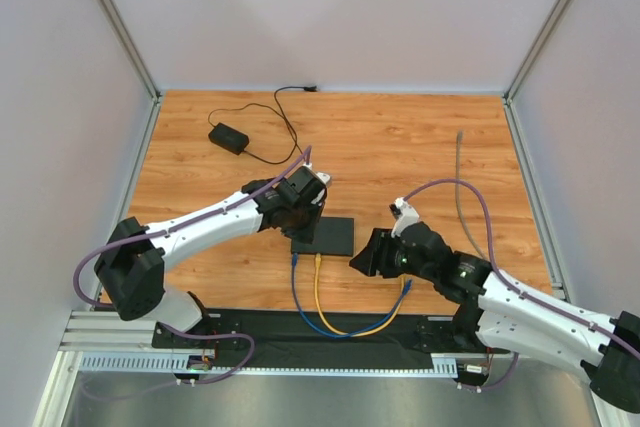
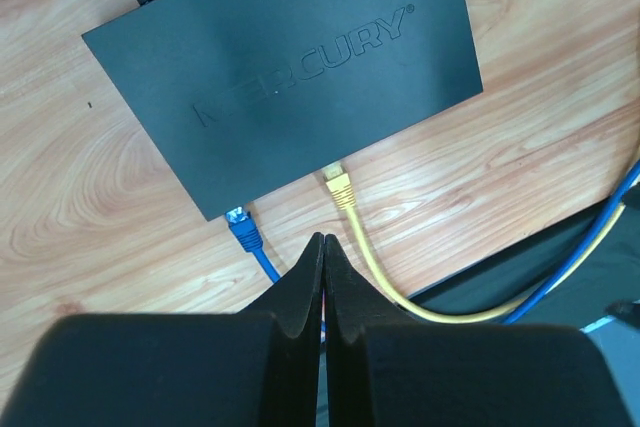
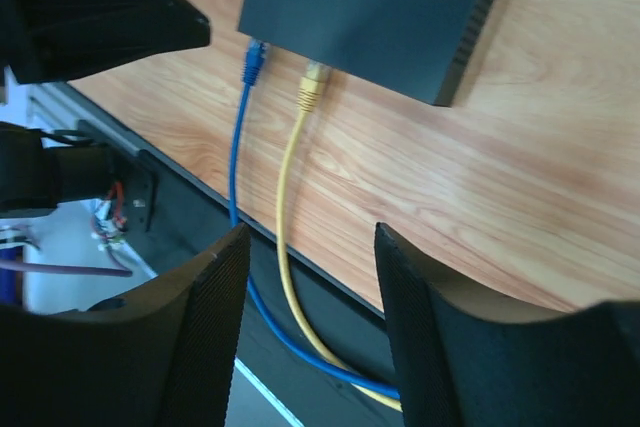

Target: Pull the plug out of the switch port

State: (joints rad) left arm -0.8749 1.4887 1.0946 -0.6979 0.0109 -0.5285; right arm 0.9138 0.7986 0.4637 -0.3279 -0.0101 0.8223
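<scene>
The switch [image 1: 330,235] is a flat matte-black box near the table's middle; it also shows in the left wrist view [image 2: 290,57] and the right wrist view [image 3: 370,2]. A blue plug [image 2: 243,230] and a yellow plug [image 2: 340,187] sit in ports on its near edge; they also show in the right wrist view as the blue plug [image 3: 253,59] and yellow plug [image 3: 311,89]. My left gripper [image 2: 323,243] is shut and empty, hovering above the switch's left part, between the two cables. My right gripper [image 3: 310,237] is open and empty, just right of the switch.
A small black power-adapter brick [image 1: 229,137] lies at the back left with a thin black cord. A grey cable [image 1: 462,187] runs along the right side. The blue cable [image 1: 305,302] and yellow cable [image 1: 335,312] loop over the black front rail [image 1: 330,332].
</scene>
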